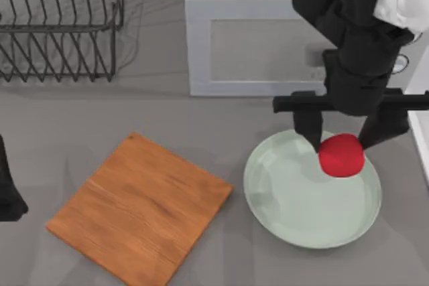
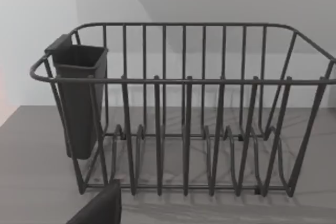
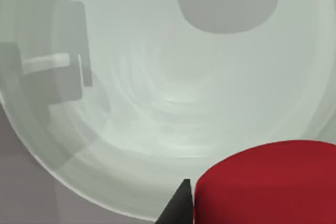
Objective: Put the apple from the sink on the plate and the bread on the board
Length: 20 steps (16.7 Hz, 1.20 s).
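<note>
The red apple (image 1: 342, 155) hangs over the far right part of the mint-green plate (image 1: 301, 212), and my right gripper (image 1: 342, 144) is shut on it from above. In the right wrist view the apple (image 3: 268, 182) sits close to the camera beside one dark fingertip (image 3: 179, 205), with the plate (image 3: 157, 103) below. The wooden board (image 1: 141, 209) lies bare to the left of the plate. The bread is out of view. My left arm (image 1: 10, 195) is parked at the table's left edge.
A dark wire dish rack (image 1: 60, 25) stands at the back left, and the left wrist view shows the rack (image 2: 184, 119) with its cutlery cup (image 2: 79, 98). A white-grey appliance (image 1: 261, 45) stands behind the plate.
</note>
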### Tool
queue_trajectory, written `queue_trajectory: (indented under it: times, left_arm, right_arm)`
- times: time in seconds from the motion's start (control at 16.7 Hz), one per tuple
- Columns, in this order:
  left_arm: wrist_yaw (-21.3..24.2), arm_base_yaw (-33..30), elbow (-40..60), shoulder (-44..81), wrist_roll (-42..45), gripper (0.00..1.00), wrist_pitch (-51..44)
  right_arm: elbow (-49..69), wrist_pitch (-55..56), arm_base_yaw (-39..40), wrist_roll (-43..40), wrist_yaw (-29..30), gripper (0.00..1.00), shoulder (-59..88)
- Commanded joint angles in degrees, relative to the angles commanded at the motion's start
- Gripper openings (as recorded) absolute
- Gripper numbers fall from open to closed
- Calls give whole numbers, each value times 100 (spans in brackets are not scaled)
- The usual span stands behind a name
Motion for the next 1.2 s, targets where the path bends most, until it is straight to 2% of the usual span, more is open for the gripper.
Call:
queue_trajectory:
  times: [0.42,1.2]
  left_arm:
    - [0,0,0,0,0,100,0]
    - [0,0,0,0,0,100,0]
  right_arm:
    - [95,147,188,171,-14,0,24]
    - [95,147,188,171,-14,98,24]
